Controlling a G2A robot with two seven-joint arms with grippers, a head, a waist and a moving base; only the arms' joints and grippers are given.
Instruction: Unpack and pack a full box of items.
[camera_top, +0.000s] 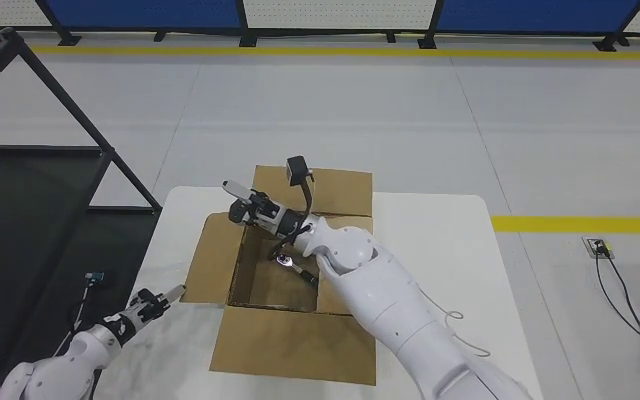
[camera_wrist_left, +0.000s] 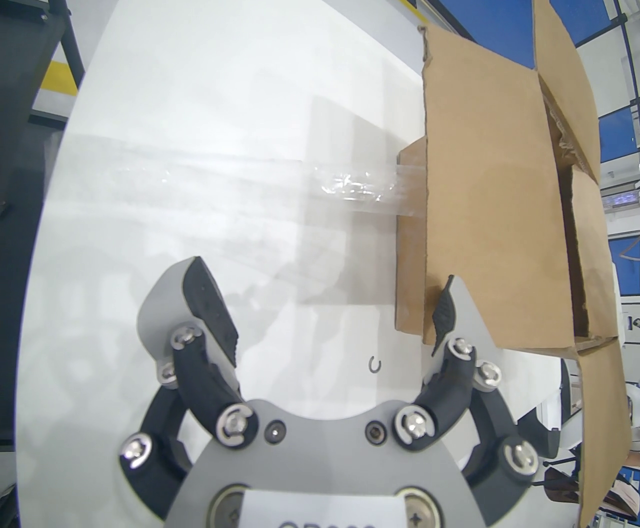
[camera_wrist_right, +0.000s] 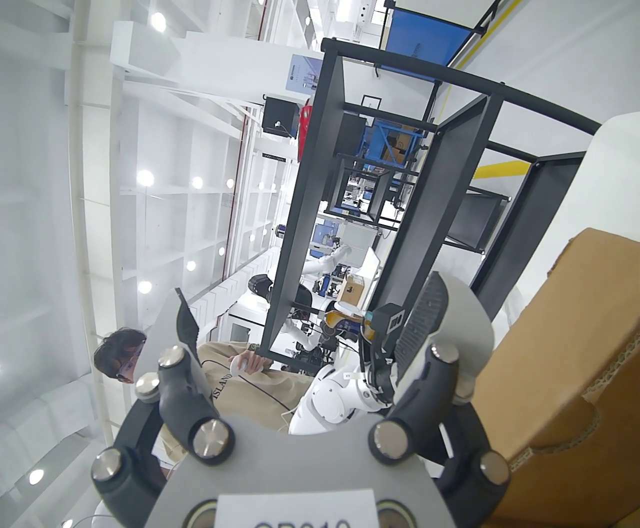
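Sitting open near the middle of the white worktop, the cardboard box is resting with its flaps folded outward. The near flap is lying flat toward the robot and the far flap is pointing away.

The right arm is stretching from the near right across the open top of the box. The right hand is hanging above the box's far left corner. In the right wrist view the right hand is showing its fingers spread wide with nothing between them. A corrugated edge of the box is standing just beside one finger, and it cannot be told whether they are touching.

The left hand is hovering over the near left part of the worktop, just beside the outer edge of the box's left flap. In the left wrist view the left hand is likewise spread and holding nothing, with bare worktop showing between its fingers. The box is rising to one side of it.

A strip of clear tape is reaching from the box's side wall out over the worktop.

A small shiny item is lying inside the box under the right arm, too small to identify.

A black metal frame is standing on the floor to the left of the worktop. A yellow line is running along the floor to the right.
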